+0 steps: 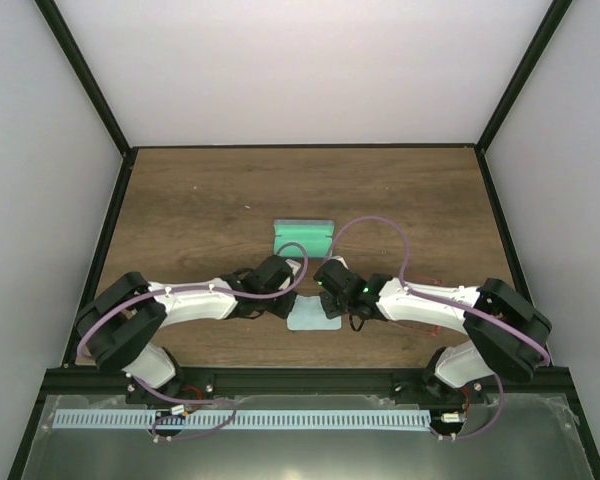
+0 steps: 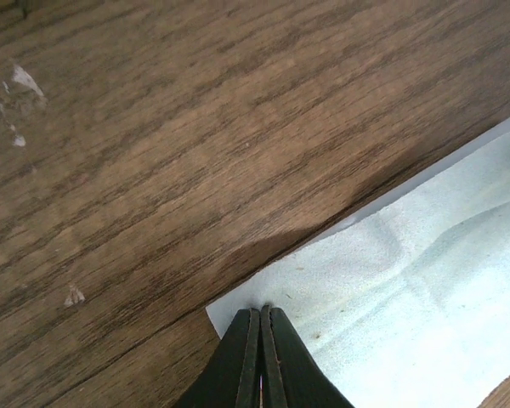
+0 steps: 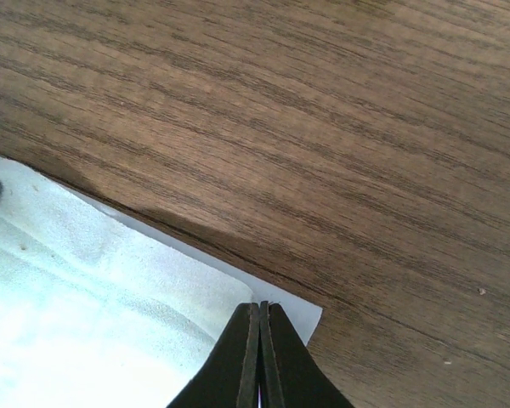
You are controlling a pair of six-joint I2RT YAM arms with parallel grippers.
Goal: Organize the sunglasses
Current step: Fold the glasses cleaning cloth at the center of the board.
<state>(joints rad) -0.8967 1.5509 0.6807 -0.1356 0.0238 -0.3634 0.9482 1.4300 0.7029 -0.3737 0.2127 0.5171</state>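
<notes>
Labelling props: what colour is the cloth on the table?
Pale blue, plain; cloth shows best in right wrist view.

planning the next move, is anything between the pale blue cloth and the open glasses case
Nothing on the table that shows: only bare wood lies between the pale blue cloth and the open glasses case. The left fingers and right fingers pinch its corners, flanking that gap.
</notes>
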